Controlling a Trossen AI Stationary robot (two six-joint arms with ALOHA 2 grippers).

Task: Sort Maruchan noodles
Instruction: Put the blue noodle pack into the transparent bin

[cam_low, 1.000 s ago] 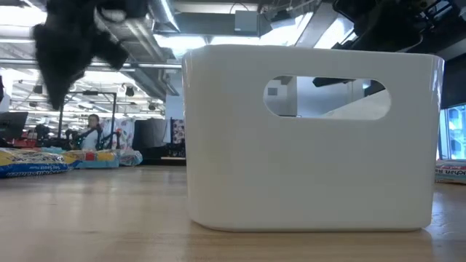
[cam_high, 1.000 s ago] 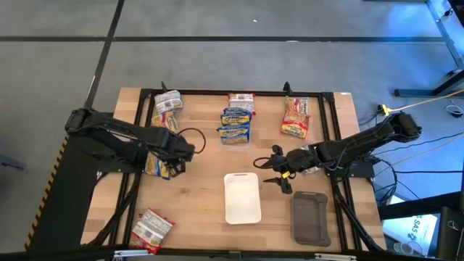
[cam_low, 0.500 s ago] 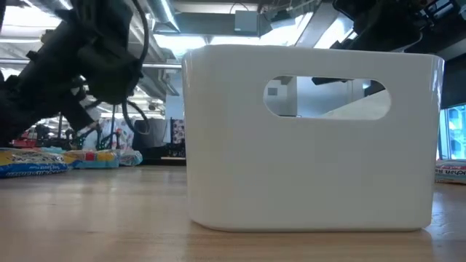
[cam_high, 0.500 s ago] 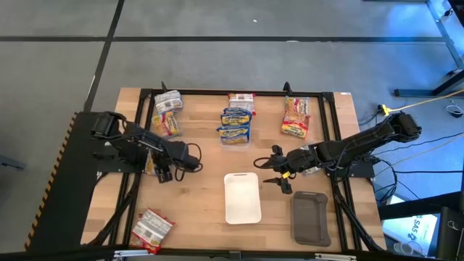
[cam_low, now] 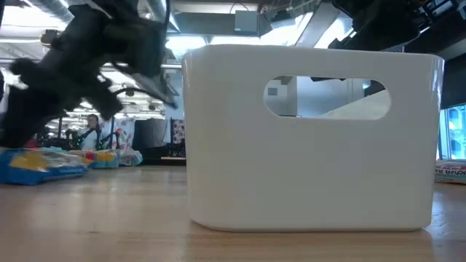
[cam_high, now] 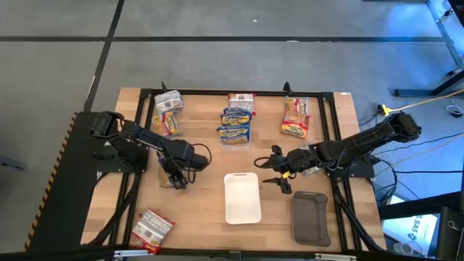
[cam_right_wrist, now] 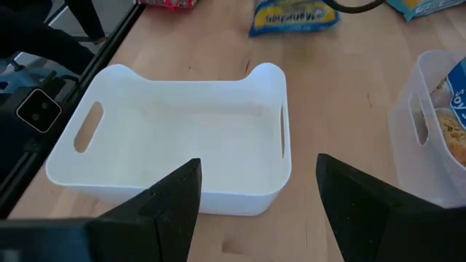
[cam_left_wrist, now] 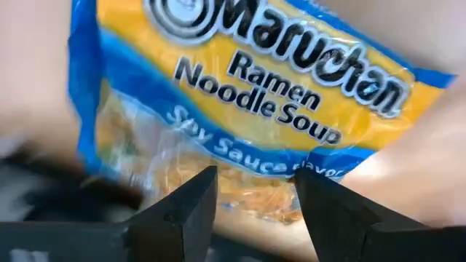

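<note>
A blue-yellow Maruchan noodles packet [cam_left_wrist: 240, 94] lies flat on the table's left half, also seen in the low view [cam_low: 36, 161] and the right wrist view [cam_right_wrist: 295, 18]. My left gripper [cam_high: 176, 181] points steeply down at it, open, with its fingertips [cam_left_wrist: 193, 196] apart over the packet. Whether they touch it does not show. My right gripper [cam_high: 270, 172] hangs open above the table, right of the white tray [cam_high: 242, 197]. More packets lie along the far edge [cam_high: 167, 112] and at the near left [cam_high: 152, 228].
A clear bin with blue-yellow packets [cam_high: 235, 125] stands at the far middle, with red-orange packets [cam_high: 296, 116] to its right. A dark grey tray [cam_high: 310, 217] sits at the near right. The white tray [cam_right_wrist: 175, 145] lies right in front of my right gripper.
My left gripper has sunk toward the table and tipped to point steeply down, drifting toward the near edge and closing in on the blue-yellow packet. Its fingers have stayed open.
</note>
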